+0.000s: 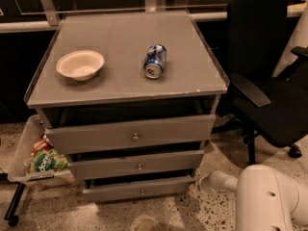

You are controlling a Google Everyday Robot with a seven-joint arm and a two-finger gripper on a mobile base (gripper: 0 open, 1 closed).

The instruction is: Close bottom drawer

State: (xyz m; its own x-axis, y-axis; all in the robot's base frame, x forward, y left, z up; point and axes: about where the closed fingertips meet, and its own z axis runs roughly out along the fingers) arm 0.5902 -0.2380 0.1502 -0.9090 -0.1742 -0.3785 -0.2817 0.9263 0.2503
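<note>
The bottom drawer (137,189) is the slimmest grey front of the three, with a small round metal knob (143,192). It stands out a little from the cabinet, with a dark gap above it. My white arm (269,198) reaches in from the lower right. The gripper (199,184) is at its end, low by the floor, right at the bottom drawer's right end. Whether it touches the drawer front I cannot tell.
The middle drawer (137,163) and top drawer (132,134) also stand slightly out. A white bowl (80,64) and a lying soda can (155,60) rest on the cabinet top (120,88). A black office chair (267,81) stands right. A tray with snack bags (41,160) sits left.
</note>
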